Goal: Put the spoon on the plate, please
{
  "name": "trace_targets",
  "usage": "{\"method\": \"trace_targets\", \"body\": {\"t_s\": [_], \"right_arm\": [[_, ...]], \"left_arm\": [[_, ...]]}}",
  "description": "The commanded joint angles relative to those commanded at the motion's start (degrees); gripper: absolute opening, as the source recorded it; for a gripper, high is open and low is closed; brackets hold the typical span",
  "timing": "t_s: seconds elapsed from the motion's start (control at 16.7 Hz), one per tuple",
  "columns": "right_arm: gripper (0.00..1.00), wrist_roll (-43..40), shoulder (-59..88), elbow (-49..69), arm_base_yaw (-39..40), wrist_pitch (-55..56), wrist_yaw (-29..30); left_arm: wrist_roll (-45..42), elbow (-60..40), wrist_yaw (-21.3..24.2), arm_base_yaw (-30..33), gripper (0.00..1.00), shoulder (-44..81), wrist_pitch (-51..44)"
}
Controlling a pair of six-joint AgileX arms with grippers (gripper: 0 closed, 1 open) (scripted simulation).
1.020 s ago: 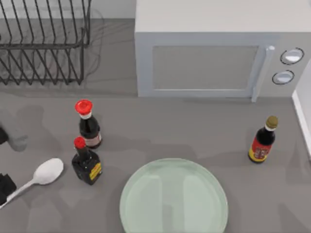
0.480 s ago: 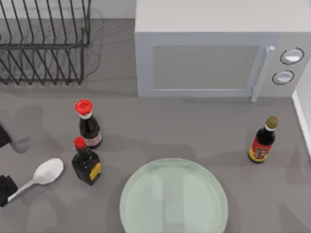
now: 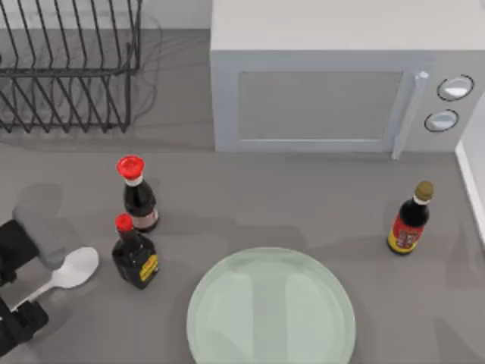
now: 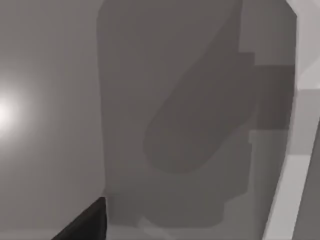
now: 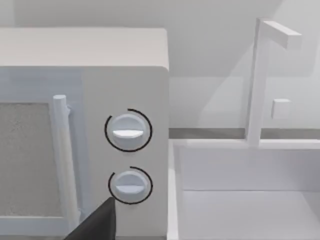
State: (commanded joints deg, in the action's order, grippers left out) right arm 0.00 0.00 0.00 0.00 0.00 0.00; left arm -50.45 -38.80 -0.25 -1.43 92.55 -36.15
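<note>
The spoon lies flat on the table, well to the left of the plate, which stands bare. Its bowl points toward the plate and sits just left of the nearer of two red-capped sauce bottles; the slim handle runs away from the plate toward the table's left edge. The second of the two, the upper sauce bottle, stands just behind the first, still left of the plate.

The left gripper is farthest from the plate, at the handle end of the spoon. Its two dark fingers stand apart, one on each side of the handle, and nothing is clamped between them.

The step in hand looks like the approach to the pick-up: the spoon is not yet gripped and not yet lifted. The next move probably calls for the fingers to settle around the handle and close on it, then for a lift high enough to clear the nearer sauce bottle, which stands between spoon and plate.

The right arm is parked, its wrist camera facing the microwave behind the plate.
</note>
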Motion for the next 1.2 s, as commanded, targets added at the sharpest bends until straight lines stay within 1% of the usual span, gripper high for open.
{"method": "trace_targets", "body": {"t_s": [0.12, 0.36, 1.14, 1.2], "right_arm": [[1.00, 0.0, 0.0, 0.0, 0.0, 0.0, 0.0], [1.00, 0.0, 0.0, 0.0, 0.0, 0.0, 0.0], [1.00, 0.0, 0.0, 0.0, 0.0, 0.0, 0.0], [1.00, 0.0, 0.0, 0.0, 0.0, 0.0, 0.0]], "left_arm": [[-0.1, 1.4, 0.0, -0.1, 1.00, 1.3, 2.4], [-0.1, 1.5, 0.0, -0.1, 1.00, 1.4, 2.6], [-0.1, 1.5, 0.0, -0.1, 0.02, 1.4, 2.6], [-0.1, 1.5, 0.0, -0.1, 0.00, 1.4, 2.6]]}}
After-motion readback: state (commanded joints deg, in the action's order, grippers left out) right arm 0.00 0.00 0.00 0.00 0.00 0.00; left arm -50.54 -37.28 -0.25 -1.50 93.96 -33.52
